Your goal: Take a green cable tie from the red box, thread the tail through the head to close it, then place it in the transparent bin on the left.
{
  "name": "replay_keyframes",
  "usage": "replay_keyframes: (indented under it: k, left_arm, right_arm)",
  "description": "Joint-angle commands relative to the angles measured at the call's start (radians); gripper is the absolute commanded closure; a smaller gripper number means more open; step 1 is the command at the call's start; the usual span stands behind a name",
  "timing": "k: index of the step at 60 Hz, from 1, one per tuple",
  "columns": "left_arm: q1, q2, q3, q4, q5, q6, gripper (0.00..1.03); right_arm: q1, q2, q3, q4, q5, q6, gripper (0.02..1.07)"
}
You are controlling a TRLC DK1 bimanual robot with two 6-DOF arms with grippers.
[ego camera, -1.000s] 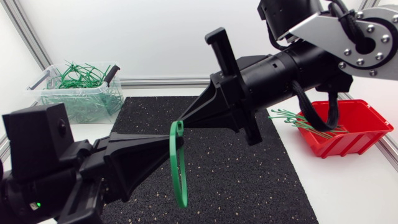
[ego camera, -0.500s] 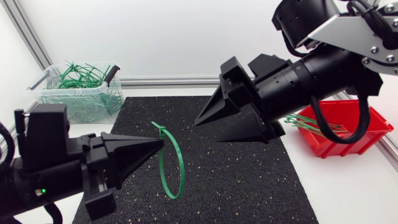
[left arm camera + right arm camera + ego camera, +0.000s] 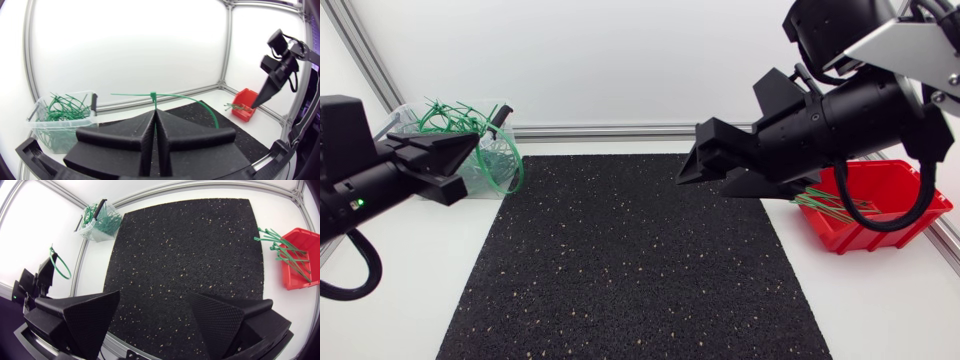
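Pressed together, the left fingers (image 3: 150, 131) clamp a green cable tie (image 3: 200, 103) at their tips. The tie is closed into a loop: its head stands just ahead of the tips and the band arcs away to one side of them. In the head view the left arm comes in from 9 o'clock, held above the bench (image 3: 880, 300), and the left fingers (image 3: 450, 152) point toward 3 o'clock. The loop (image 3: 512, 165) hangs from their tips, in front of the corner of the transparent bin (image 3: 480, 178) nearest the mat (image 3: 640, 270). Whether it is over the bin or just beside it cannot be told. The bin sits at 10 o'clock from the mat and holds a heap of looped ties (image 3: 445, 115).

The right fingers (image 3: 715, 155) are spread wide apart with nothing between them. They are raised over the mat's 2 o'clock corner and point toward 9 o'clock. The red box (image 3: 900, 215) lies at 3 o'clock, just off the mat. Loose ties (image 3: 820, 200) lie in it, and several poke over its rim toward the mat.
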Motion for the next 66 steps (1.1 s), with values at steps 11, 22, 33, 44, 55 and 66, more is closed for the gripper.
replay_keyframes:
  k: [11, 22, 33, 44, 55, 66]
  left_arm:
    - [0.311, 0.281, 0.175, 0.260, 0.019, 0.085, 1.00]
    - [0.413, 0.500, 0.349, 0.344, 0.023, 0.092, 1.00]
    - [0.440, 0.735, 0.539, 0.364, -0.004, 0.106, 0.96]
    - [0.442, 0.936, 0.680, 0.354, -0.052, 0.134, 0.92]
    - [0.440, 1.019, 0.718, 0.257, -0.084, 0.172, 0.43]
    - [0.436, 0.982, 0.717, 0.216, -0.097, 0.170, 0.03]
  right_arm:
    - [-0.003, -0.073, -0.059, 0.009, 0.106, -0.041, 0.07]
    - [0.006, -0.120, -0.088, 0.010, 0.183, -0.066, 0.07]
    - [0.005, -0.149, -0.098, 0.009, 0.197, -0.069, 0.07]
    - [0.003, -0.166, -0.113, 0.007, 0.209, -0.072, 0.07]
    - [0.002, -0.180, -0.130, 0.004, 0.209, -0.075, 0.07]
    - [-0.003, -0.192, -0.134, 0.001, 0.212, -0.080, 0.07]
